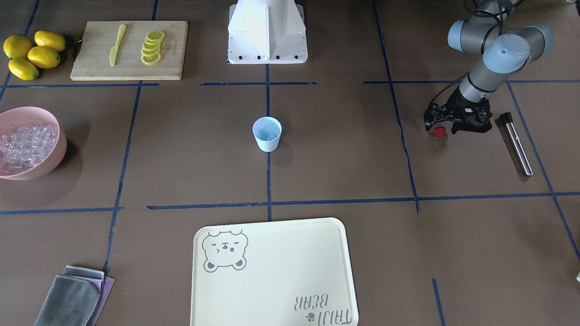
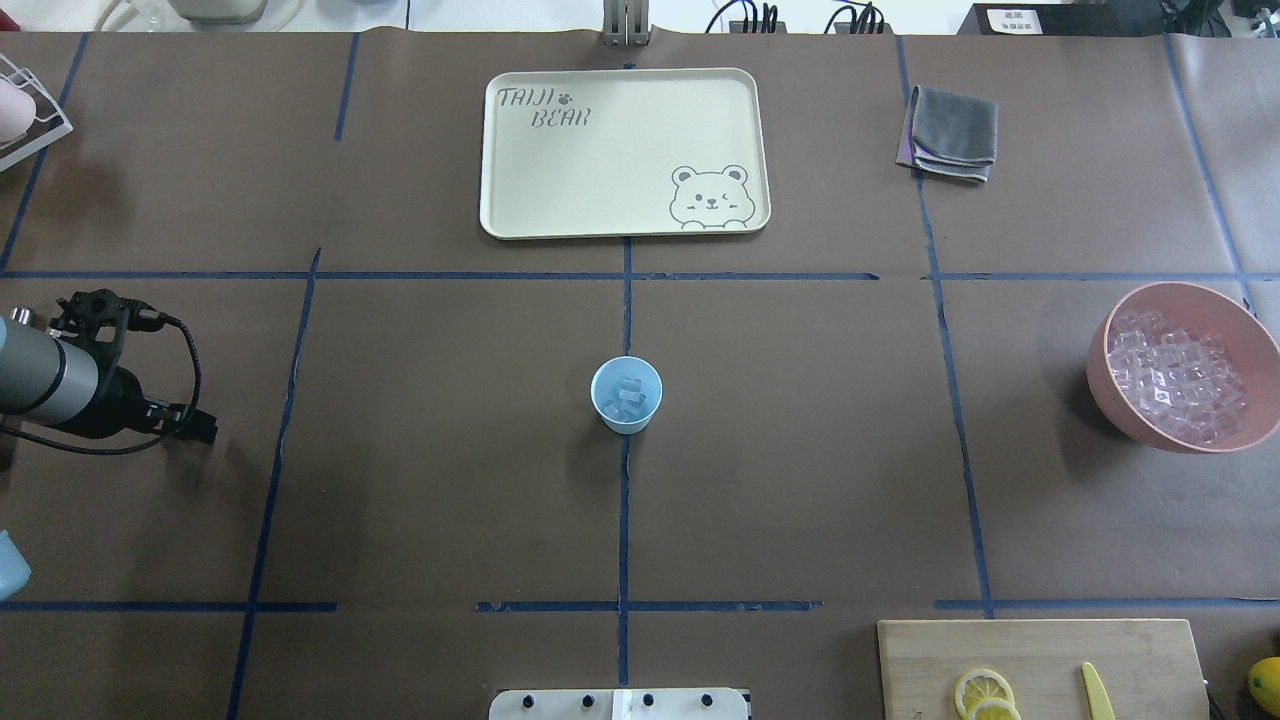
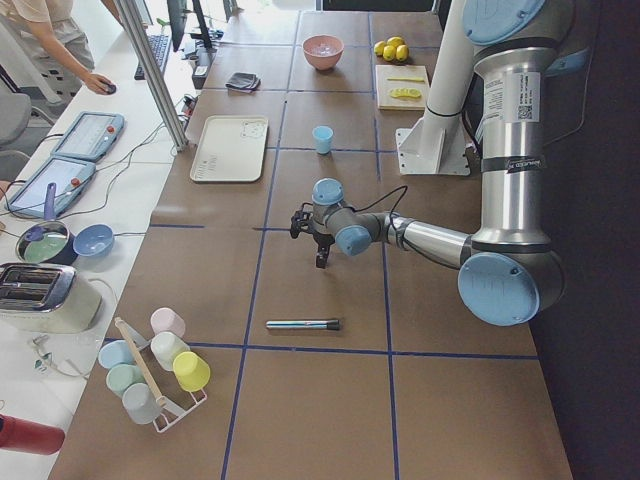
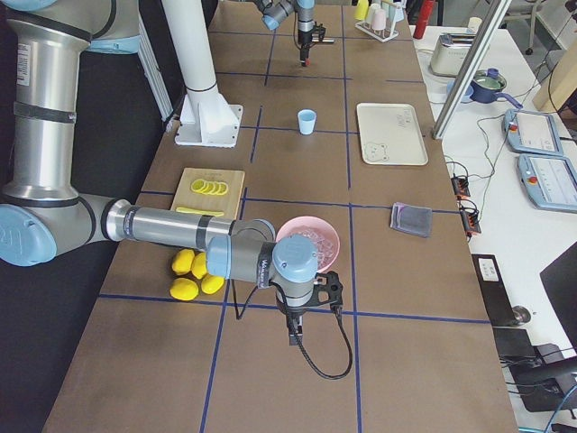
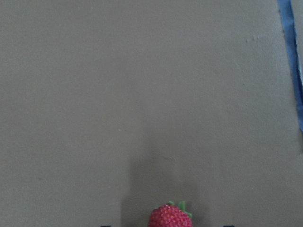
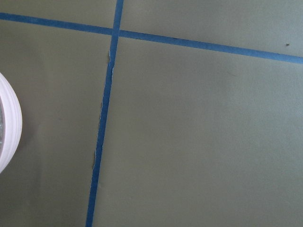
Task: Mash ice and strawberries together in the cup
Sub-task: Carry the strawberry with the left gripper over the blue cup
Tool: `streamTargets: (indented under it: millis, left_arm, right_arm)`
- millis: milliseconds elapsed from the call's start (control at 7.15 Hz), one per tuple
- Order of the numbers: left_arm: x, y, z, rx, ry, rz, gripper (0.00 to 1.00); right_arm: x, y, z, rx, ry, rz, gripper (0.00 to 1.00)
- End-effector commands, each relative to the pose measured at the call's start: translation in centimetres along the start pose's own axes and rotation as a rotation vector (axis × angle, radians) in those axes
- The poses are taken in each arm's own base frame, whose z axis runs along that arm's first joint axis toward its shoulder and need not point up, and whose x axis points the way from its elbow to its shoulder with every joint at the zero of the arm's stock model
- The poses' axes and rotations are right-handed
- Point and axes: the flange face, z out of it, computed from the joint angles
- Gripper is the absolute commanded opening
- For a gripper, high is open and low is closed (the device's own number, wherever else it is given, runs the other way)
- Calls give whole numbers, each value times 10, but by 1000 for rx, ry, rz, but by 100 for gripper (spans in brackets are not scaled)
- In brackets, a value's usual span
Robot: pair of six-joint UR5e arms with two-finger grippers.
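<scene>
The light-blue cup (image 1: pixel 267 134) stands upright at the table's middle, and in the overhead view (image 2: pixel 626 394) it holds a few clear ice cubes (image 2: pixel 627 397). A small red strawberry (image 1: pixel 439 131) lies on the table far to the robot's left. My left gripper (image 1: pixel 441 130) is open and points down, its fingers on either side of the strawberry without touching it. The left wrist view shows the strawberry (image 5: pixel 169 216) at its bottom edge. My right gripper (image 4: pixel 293 334) hangs low beside the pink bowl; it is open.
A pink bowl (image 1: pixel 45 165) full of ice cubes sits at the robot's right. A metal rod (image 1: pixel 516 144) lies beside the left gripper. There are also a cream tray (image 1: pixel 272 271), a cutting board (image 1: pixel 129 50) with lemon slices and a knife, lemons (image 1: pixel 31 54) and a grey cloth (image 1: pixel 72 296).
</scene>
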Motion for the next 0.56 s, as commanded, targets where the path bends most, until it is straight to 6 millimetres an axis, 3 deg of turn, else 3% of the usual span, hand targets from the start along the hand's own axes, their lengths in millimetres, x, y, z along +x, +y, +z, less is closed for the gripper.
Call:
streamTargets:
  millis: [0, 420]
  left_arm:
    - [0, 0, 0, 1, 1, 0, 80]
    - [0, 0, 0, 1, 1, -1, 20]
  right_arm:
    - [0, 0, 0, 2, 1, -1, 99]
    - [-1, 0, -1, 3, 1, -2, 99]
